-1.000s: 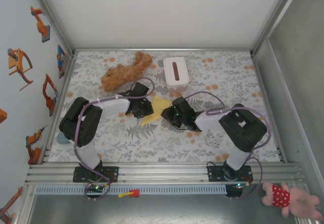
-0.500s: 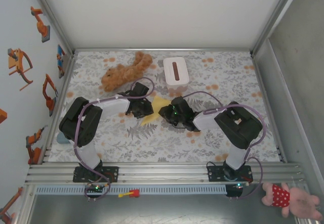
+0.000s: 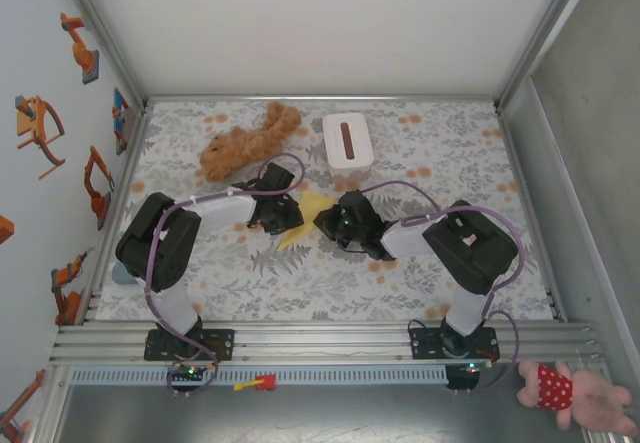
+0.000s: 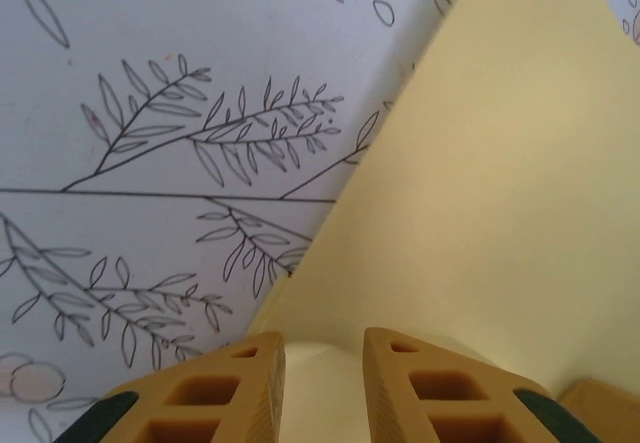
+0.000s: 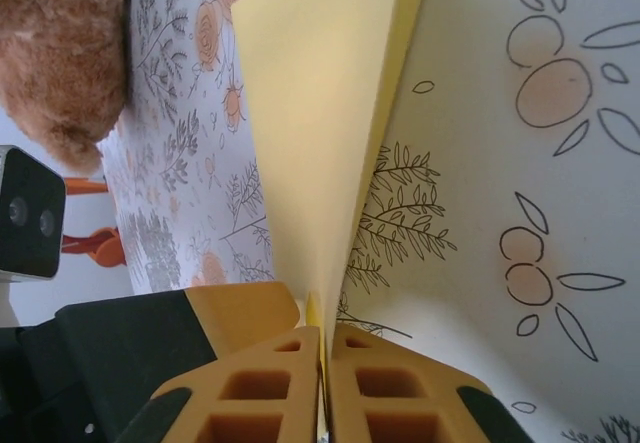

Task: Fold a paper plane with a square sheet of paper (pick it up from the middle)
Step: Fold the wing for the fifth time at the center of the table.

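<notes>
Clamping the thin pale-yellow paper sheet [image 5: 320, 93] at three o'clock, the right hand [image 5: 322, 338] likely readies a fold; the left hand [image 4: 323, 348], parted, straddles nine o'clock.

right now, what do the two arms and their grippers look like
Both the left arm and right arm have bulky black joint housings, white links and a lilac cable looping along them. The left gripper and right gripper have mustard-orange fingers moulded with rectangular recesses, on black bodies.
</notes>
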### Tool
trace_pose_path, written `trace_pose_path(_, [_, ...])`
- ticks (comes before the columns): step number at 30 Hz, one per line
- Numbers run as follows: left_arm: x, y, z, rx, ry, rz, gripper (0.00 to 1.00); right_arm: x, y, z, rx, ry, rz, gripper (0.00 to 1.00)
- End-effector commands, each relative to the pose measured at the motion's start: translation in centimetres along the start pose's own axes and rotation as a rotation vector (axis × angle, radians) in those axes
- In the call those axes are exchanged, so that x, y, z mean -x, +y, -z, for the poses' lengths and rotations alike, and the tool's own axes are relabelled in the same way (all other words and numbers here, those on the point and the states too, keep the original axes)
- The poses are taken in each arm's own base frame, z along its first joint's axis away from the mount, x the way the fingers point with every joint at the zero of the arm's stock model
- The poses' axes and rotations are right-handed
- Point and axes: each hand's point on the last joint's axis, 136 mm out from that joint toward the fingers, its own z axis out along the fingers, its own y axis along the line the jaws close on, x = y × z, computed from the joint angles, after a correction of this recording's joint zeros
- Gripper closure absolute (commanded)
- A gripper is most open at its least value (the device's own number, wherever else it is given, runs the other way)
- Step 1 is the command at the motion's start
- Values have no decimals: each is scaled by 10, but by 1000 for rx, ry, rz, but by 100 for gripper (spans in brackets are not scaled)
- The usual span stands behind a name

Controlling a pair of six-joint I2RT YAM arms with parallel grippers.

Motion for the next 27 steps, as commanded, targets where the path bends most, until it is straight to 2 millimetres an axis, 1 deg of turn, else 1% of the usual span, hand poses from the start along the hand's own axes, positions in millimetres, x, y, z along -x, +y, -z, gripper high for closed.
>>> trace_pose_path(1, [-5,0,16,-11,-4,-27,70,2,-7,2,-11,-29,-13,97])
trace_pose_path(3, [-2,-7,26,-52,-42,-56,67,4,-8,8,-24,-46,-16,100])
trace_pose_path(5, [-1,-16,37,-94,-83,-109,65,6,-10,15,-33,-65,-26,100])
trace_pose_path(9, [-6,-29,52,-130,-159,-249,52,10,-12,35,-34,-106,-58,100])
trace_pose_path(11, [-11,-35,57,-138,-188,-318,49,13,-13,45,-31,-125,-76,100])
trace_pose_path(14, [-21,-44,57,-156,-208,-413,44,16,-16,60,-63,-151,-91,100])
trace_pose_path(19, [-36,-59,52,-231,-226,-532,40,20,-15,80,-92,-174,-106,100])
trace_pose_path(23, [-45,-71,51,-289,-253,-620,38,20,-12,85,-93,-169,-127,100])
trace_pose_path(27, [-54,-80,53,-292,-309,-742,34,20,-7,86,-91,-163,-130,100])
